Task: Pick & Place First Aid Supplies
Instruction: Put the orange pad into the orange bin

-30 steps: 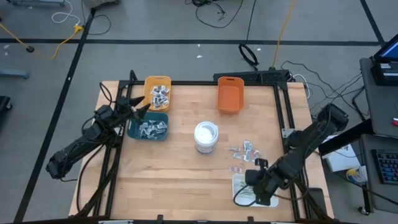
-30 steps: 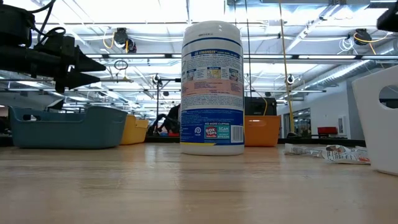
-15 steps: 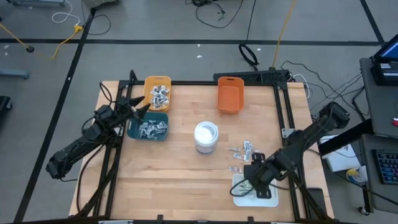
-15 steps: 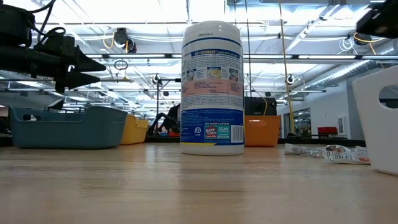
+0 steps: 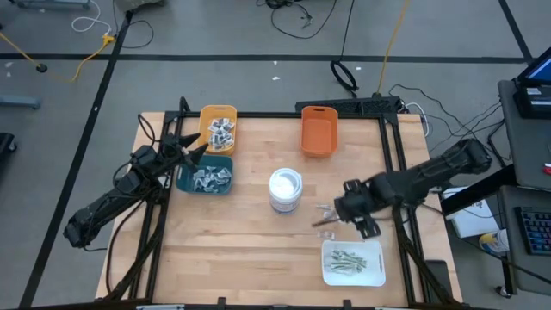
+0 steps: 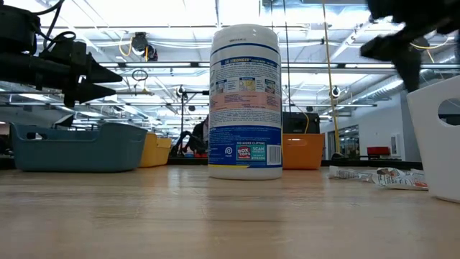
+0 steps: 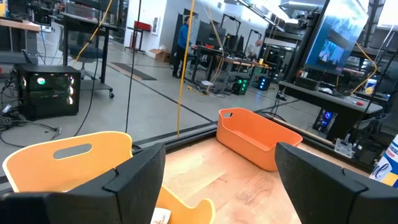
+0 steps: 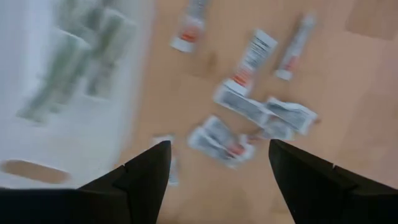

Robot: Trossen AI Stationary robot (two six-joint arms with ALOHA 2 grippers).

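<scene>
Loose first aid supplies (image 5: 342, 205), white-and-red sachets and grey packets, lie flat on the wood right of a wipes canister (image 5: 285, 189). My right gripper (image 5: 327, 219) hovers open just above them; its wrist view shows the packets (image 8: 255, 109) beyond the spread fingers (image 8: 217, 149). Pale-green strips (image 5: 348, 259) lie in the white tray (image 5: 372, 274). More packets fill the yellow bin (image 5: 218, 128) and the teal bin (image 5: 207, 176). My left gripper (image 5: 193, 151) waits open above the seam between those two bins, holding nothing (image 7: 219, 152).
An orange bin (image 5: 318, 130) stands at the far edge, right of centre. The canister (image 6: 245, 101) stands upright mid-table. The white tray's wall (image 6: 435, 140) rises at the near right. Bare wood lies near the front edge left of the tray.
My right gripper has risen from the white tray and swung toward the table's far edge, ending over the loose packets. The pale-green strips now show lying in the tray where the gripper stood before.
</scene>
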